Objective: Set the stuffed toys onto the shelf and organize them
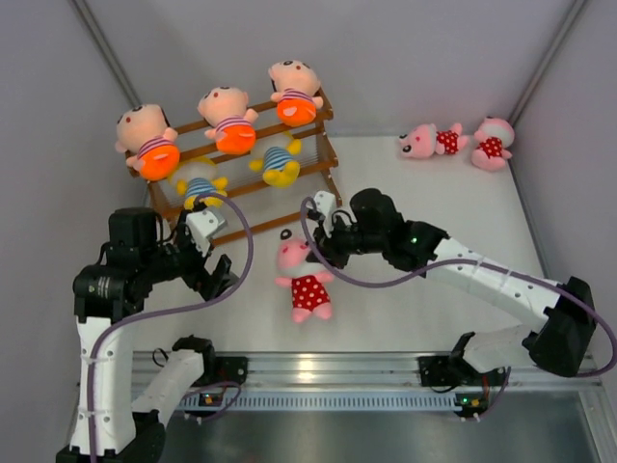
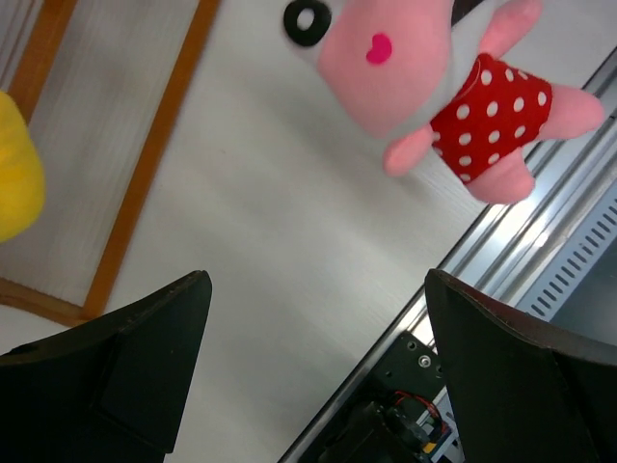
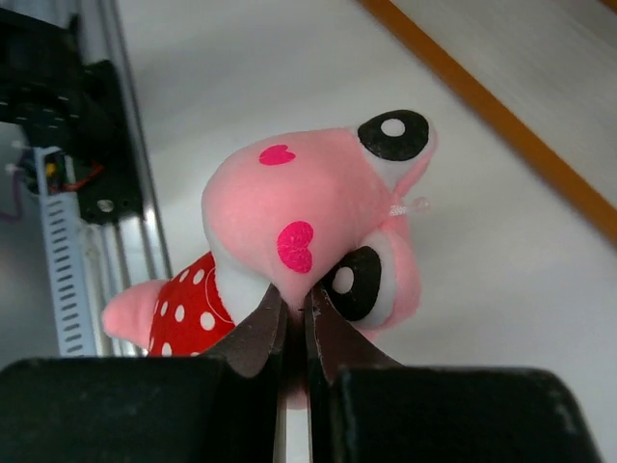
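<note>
The brown shelf (image 1: 318, 174) stands at the back left. Three peach dolls (image 1: 228, 118) sit on its top tier and two yellow dolls (image 1: 280, 164) on the middle tier. My right gripper (image 1: 318, 249) is shut on the head of a pink polka-dot doll (image 1: 304, 280) in front of the shelf. In the right wrist view the gripper (image 3: 296, 299) pinches the pink doll (image 3: 308, 212) at the cheek. My left gripper (image 1: 217, 275) is open and empty, left of that doll. In the left wrist view the gripper (image 2: 316, 282) is over bare table, with the doll (image 2: 434, 77) beyond it.
Two more pink dolls (image 1: 429, 141) (image 1: 493, 143) lie at the back right by the wall. A metal rail (image 1: 318, 371) runs along the near edge. The shelf's bottom bar (image 2: 154, 154) and a yellow doll (image 2: 14, 169) show in the left wrist view.
</note>
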Tool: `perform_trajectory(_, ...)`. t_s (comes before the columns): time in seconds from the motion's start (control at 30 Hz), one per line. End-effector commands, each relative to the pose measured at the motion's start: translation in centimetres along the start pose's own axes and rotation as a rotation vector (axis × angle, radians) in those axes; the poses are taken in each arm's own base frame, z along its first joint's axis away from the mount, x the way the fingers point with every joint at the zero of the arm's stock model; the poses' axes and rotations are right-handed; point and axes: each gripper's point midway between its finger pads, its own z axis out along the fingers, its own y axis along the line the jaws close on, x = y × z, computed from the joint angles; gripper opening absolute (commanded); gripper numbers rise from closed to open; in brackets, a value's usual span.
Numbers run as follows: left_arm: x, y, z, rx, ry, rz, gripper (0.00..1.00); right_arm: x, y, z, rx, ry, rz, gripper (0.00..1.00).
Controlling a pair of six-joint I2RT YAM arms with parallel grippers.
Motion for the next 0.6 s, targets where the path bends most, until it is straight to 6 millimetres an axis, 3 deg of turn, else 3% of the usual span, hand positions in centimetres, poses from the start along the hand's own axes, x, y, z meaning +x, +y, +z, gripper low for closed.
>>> perform_trajectory(0.0,0.0,-2.7,0.5,0.133,-0.056,-0.012,0.98,-9.3,5.8,-0.2,-0.16,-0.276,-0.205,0.0)
perform_trajectory(0.03,0.1,-3.0,0.5,0.141,-0.059,-0.018,0.98,-10.1,7.2,0.1,-0.195,-0.296,-0.225,0.0)
perform_trajectory(0.2,-0.6,-4.8,-0.3,0.197,-0.123,-0.02,0.98,-12.7,10.1,2.2,-0.301,-0.324,-0.221,0.0)
perform_trajectory(0.27,-0.5,-4.6,-0.4,0.177,-0.122,-0.014,0.98,-12.9,11.3,3.1,-0.349,-0.321,-0.225,0.0)
perform_trajectory(0.43,-0.5,-3.9,-0.4,0.136,-0.118,-0.019,0.98,-13.7,14.9,3.1,-0.47,-0.345,-0.27,0.0)
perform_trajectory(0.47,-0.6,-3.9,-0.4,0.135,-0.12,-0.016,0.92,-13.8,14.9,2.9,-0.472,-0.351,-0.268,0.0)
perform_trajectory(0.53,-0.6,-3.8,-0.4,0.135,-0.121,-0.006,0.7,-13.9,14.7,2.9,-0.459,-0.357,-0.265,0.0)
perform_trajectory(0.57,-0.6,-3.7,-0.3,0.134,-0.121,-0.008,0.52,-13.9,14.7,2.8,-0.455,-0.355,-0.262,0.0)
